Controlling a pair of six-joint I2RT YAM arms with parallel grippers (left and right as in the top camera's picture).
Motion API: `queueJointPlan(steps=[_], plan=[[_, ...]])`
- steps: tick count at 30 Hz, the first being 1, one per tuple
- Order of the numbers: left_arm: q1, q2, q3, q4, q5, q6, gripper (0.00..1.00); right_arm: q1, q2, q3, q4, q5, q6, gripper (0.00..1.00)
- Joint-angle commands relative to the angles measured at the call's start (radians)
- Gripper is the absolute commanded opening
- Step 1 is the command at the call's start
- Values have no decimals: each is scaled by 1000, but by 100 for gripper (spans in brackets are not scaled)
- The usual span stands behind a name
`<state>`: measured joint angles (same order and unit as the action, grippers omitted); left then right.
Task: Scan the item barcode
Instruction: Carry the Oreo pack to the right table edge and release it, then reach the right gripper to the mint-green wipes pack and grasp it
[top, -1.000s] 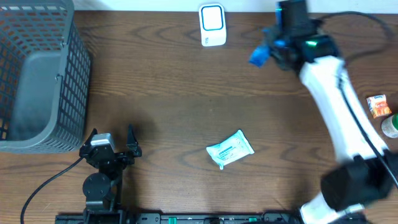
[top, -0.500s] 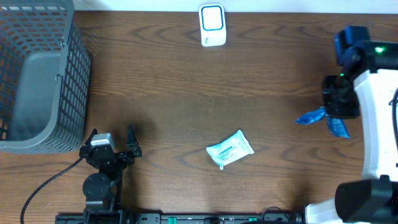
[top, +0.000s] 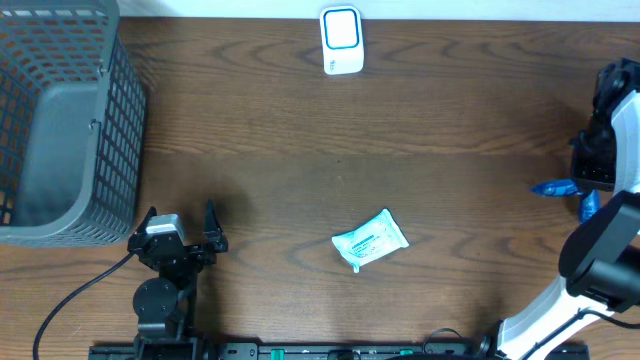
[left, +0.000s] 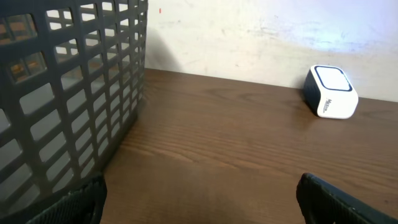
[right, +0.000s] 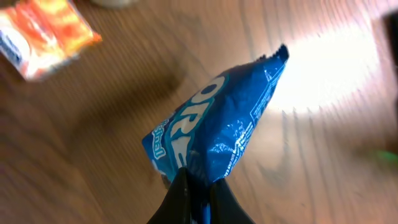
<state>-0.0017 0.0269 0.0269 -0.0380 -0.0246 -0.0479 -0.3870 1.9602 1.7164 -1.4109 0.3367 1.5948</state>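
Right pincer (right: 198, 186) pinches a blue packet (right: 217, 130), lower edge hidden; left pincer (top: 180, 215) spread; basket (top: 125, 130) partly cut off.

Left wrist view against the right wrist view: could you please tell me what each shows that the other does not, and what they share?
Only the left wrist view shows the grey mesh basket, the white scanner and the left gripper, its fingers open at the bottom edge. Only the right wrist view shows the blue Oreo packet pinched in the shut right gripper, and an orange packet lying on the table. Both share only the brown wooden table.
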Motion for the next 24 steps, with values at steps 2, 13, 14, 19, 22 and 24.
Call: queueJointPlan(steps=[2, 13, 14, 19, 22, 24], plan=[[3, -4, -23, -33, -5, 10, 98, -32, 21, 3, 70, 153, 21, 1], [3, -4, -23, -33, -5, 10, 98, -42, 8, 3, 38, 84, -22, 99], [3, -4, -23, -33, -5, 10, 98, -42, -3, 4, 38, 83, -43, 99], [3, -4, -23, -33, -5, 10, 98, -11, -81, 4, 71, -75, -252, 99], [3, -4, -23, -33, -5, 10, 98, 53, -123, 4, 96, -238, -429, 99], [3, -4, -23, -33, -5, 10, 98, 130, -130, 4, 131, -377, -625, 99]])
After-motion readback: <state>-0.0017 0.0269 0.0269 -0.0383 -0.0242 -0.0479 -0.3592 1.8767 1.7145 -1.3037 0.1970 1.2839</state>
